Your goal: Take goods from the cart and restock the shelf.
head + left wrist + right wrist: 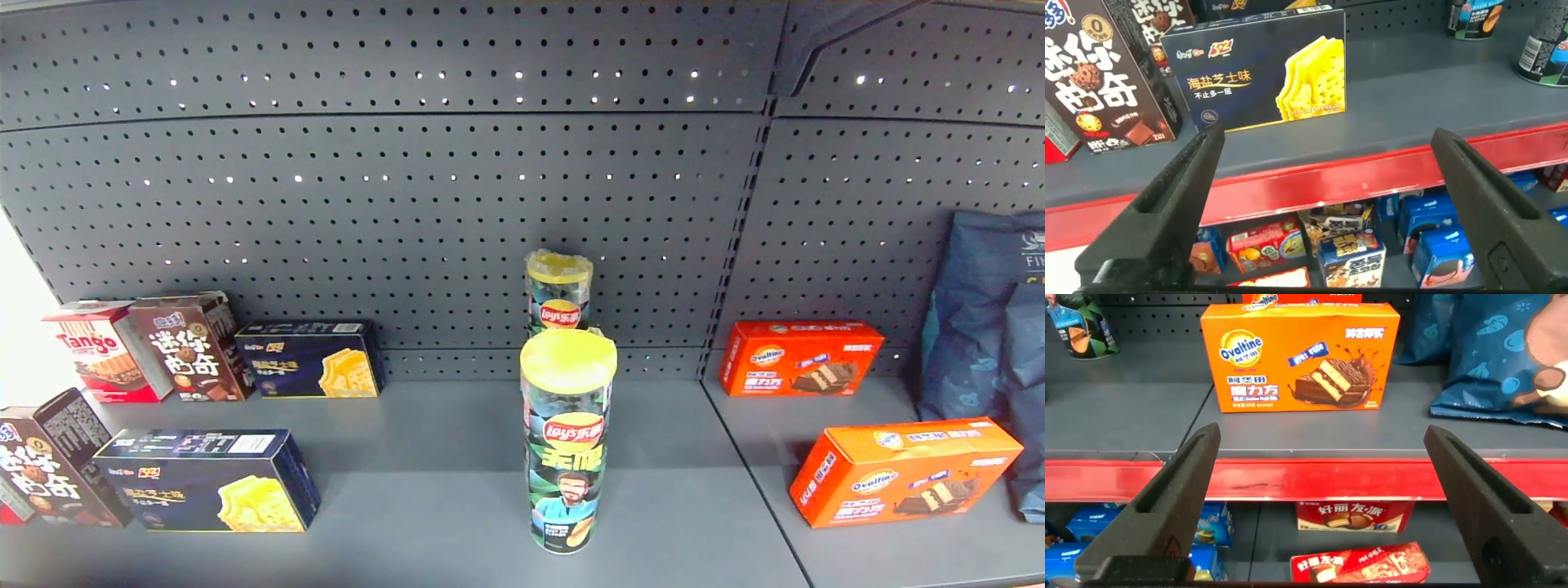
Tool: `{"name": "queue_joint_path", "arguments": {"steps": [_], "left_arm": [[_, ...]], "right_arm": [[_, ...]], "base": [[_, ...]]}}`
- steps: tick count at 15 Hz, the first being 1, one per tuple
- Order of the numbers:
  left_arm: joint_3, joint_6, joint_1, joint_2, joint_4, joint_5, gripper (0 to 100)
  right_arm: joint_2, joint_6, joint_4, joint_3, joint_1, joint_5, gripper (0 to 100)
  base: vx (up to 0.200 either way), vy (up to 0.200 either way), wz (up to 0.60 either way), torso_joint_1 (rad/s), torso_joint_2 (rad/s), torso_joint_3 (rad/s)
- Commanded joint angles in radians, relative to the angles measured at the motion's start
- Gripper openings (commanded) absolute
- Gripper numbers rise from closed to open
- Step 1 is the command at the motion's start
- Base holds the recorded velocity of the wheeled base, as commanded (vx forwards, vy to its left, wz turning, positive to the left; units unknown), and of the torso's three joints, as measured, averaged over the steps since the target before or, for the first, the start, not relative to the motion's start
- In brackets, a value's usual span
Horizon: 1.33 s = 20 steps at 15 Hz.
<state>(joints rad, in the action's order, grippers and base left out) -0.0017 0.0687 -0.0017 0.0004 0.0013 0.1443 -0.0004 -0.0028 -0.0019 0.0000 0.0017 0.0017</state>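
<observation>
Left claw (pixel 1327 140) and right claw (pixel 1321 434) spread wide, empty, at the shelf (pixel 441 490) front; chip can (pixel 567 441) stands mid-shelf.

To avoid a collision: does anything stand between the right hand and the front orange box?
No object does. Between the open right hand and the orange box lie only bare shelf and the shelf's red front edge.
</observation>
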Motion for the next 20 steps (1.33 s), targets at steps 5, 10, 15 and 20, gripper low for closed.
{"name": "queue_joint_path", "arguments": {"steps": [5,10,15,20], "left_arm": [[0.000,-0.006,0.000,0.000,0.000,-0.002,100],[0.000,-0.004,0.000,0.000,0.000,-0.002,100],[0.000,-0.004,0.000,0.000,0.000,0.000,100],[0.000,-0.006,0.000,0.000,0.000,-0.002,100]], "right_arm": [[0.000,0.000,0.000,0.000,0.000,0.000,100],[0.000,0.000,0.000,0.000,0.000,0.000,100],[0.000,0.000,0.000,0.000,0.000,0.000,100],[0.000,0.000,-0.001,0.000,0.000,0.000,100]], "base": [[0.000,0.000,0.00,0.000,0.00,0.000],[0.000,0.000,0.00,0.000,0.00,0.000],[0.000,0.000,0.00,0.000,0.00,0.000],[0.000,0.000,0.00,0.000,0.00,0.000]]}}
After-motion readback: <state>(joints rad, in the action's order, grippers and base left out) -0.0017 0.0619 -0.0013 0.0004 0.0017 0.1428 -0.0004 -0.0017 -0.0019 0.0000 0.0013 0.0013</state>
